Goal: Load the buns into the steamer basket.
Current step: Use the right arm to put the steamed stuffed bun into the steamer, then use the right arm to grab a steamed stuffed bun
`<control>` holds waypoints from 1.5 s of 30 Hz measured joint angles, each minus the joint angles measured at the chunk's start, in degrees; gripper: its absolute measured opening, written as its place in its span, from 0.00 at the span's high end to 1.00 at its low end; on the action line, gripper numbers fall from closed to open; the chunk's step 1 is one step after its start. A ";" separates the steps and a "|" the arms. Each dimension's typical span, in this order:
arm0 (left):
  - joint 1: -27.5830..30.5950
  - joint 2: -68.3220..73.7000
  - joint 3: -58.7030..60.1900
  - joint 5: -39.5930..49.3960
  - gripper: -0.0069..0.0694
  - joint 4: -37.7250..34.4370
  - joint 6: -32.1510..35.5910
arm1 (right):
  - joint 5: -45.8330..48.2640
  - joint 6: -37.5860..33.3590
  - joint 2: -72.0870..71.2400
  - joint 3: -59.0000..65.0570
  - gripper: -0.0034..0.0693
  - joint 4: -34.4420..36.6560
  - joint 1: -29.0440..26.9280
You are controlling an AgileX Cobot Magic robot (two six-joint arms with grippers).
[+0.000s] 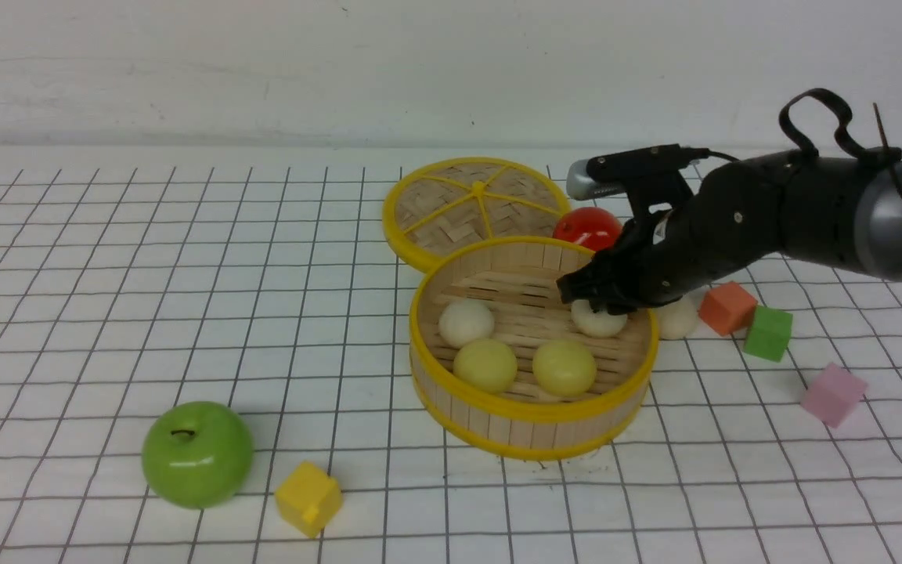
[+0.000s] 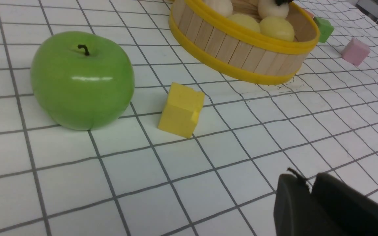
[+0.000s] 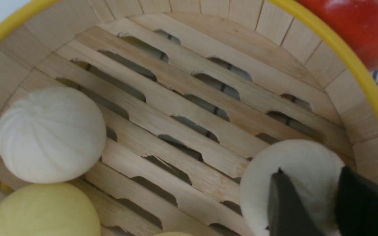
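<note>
Right pincer (image 1: 597, 304) part open on white bun (image 1: 600, 323) low inside basket (image 1: 545, 431), near rim; release while withdrawing could flick bun over rim.

Unvarnished wooden-strip steamer basket (image 1: 529, 427), matte buns (image 1: 466, 323), glossy green apple (image 1: 197, 453), glossy red apple (image 1: 586, 227), woven lid (image 1: 459, 211)

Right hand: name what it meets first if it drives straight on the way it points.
The white bun between its fingers comes first; straight on, the right hand would likely press it onto the slatted floor of the steamer basket. Whether the bun already touches the floor is unclear.
</note>
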 joint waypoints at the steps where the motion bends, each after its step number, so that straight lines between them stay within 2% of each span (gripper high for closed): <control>1: 0.00 0.00 0.00 0.00 0.81 0.00 0.00 | 0.00 0.00 0.02 0.00 0.59 0.00 0.00; 8: 0.00 0.00 0.00 0.00 0.79 0.00 0.00 | 1.66 0.00 -1.97 0.07 0.32 0.00 0.00; 11: 0.00 0.00 0.00 0.00 0.79 0.00 0.00 | 3.05 0.00 -4.88 0.20 0.29 -0.04 -0.14; 14: 0.00 0.00 0.00 0.00 0.79 0.00 0.00 | 4.67 1.91 -8.73 0.20 0.30 -0.04 -1.71; 21: 0.00 0.00 0.00 0.00 0.78 0.00 0.00 | 14.64 3.86 -4.98 -2.17 0.47 0.33 -9.66; 33: 0.00 0.00 0.00 0.00 0.76 0.00 0.00 | 14.62 3.86 3.91 -12.21 0.50 2.59 -10.08; 45: 0.00 0.00 0.00 0.00 0.74 0.00 0.00 | 14.89 3.43 7.87 -13.02 0.52 2.78 -10.08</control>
